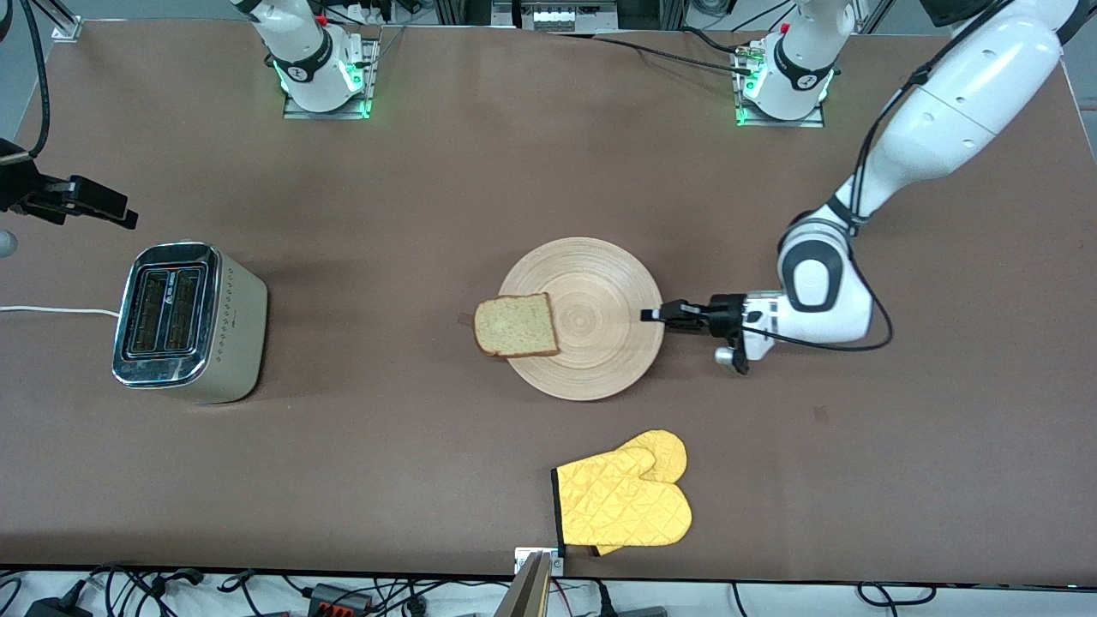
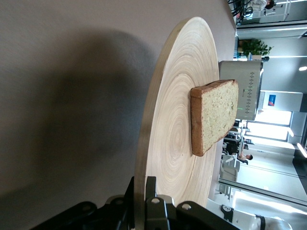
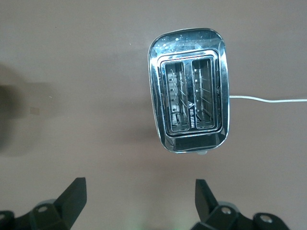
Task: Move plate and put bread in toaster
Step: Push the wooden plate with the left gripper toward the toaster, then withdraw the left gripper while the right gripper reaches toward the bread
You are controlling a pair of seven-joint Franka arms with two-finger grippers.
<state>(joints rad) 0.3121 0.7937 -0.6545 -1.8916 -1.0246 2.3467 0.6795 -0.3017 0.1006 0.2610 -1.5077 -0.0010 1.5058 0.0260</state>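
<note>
The round light-wood plate point(image 1: 591, 319) is held up above mid-table, and my left gripper point(image 1: 653, 314) is shut on its rim at the left arm's end. In the left wrist view the fingers point(image 2: 164, 191) clamp the plate's edge point(image 2: 172, 120). The square bread point(image 1: 516, 325) rests on the plate's rim toward the toaster and overhangs it; the left wrist view shows the bread point(image 2: 216, 115) too. The chrome-topped toaster point(image 1: 184, 319) stands at the right arm's end, both slots empty. My right gripper point(image 1: 124, 216) hangs open over the table beside the toaster point(image 3: 189, 91), nothing between its fingers point(image 3: 72, 196).
A yellow oven mitt point(image 1: 626, 499) lies near the table's front edge, nearer to the front camera than the plate. The toaster's white cord point(image 1: 51, 310) runs off toward the table's end. Bare brown table lies between the toaster and the plate.
</note>
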